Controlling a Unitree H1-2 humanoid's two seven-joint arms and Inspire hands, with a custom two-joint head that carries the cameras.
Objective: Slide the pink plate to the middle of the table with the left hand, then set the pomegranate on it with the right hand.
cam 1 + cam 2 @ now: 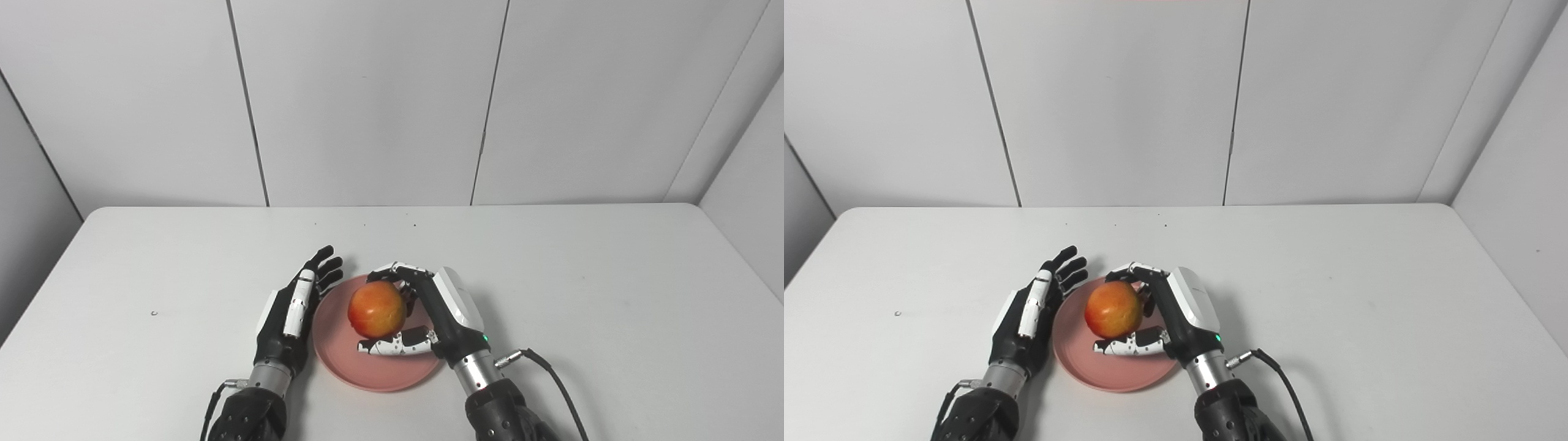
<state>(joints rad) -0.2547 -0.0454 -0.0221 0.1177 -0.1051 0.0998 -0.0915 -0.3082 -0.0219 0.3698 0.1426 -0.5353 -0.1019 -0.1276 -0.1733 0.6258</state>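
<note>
The pink plate (343, 361) lies near the table's front edge, about mid-width. Over its middle is the red-orange pomegranate (376, 309); whether it rests on the plate or hangs just above it I cannot tell. My right hand (429, 312) is curled around the fruit from the right, fingers over its far side and thumb under its near side. Against the plate's left rim stands my left hand (294, 312), open, with fingers straight and pointing away from me, holding nothing.
The white table (582, 294) stretches wide on both sides and behind the plate. A tiny speck (154, 313) lies at the left. Grey wall panels close off the back and sides. A cable (551, 373) trails from my right wrist.
</note>
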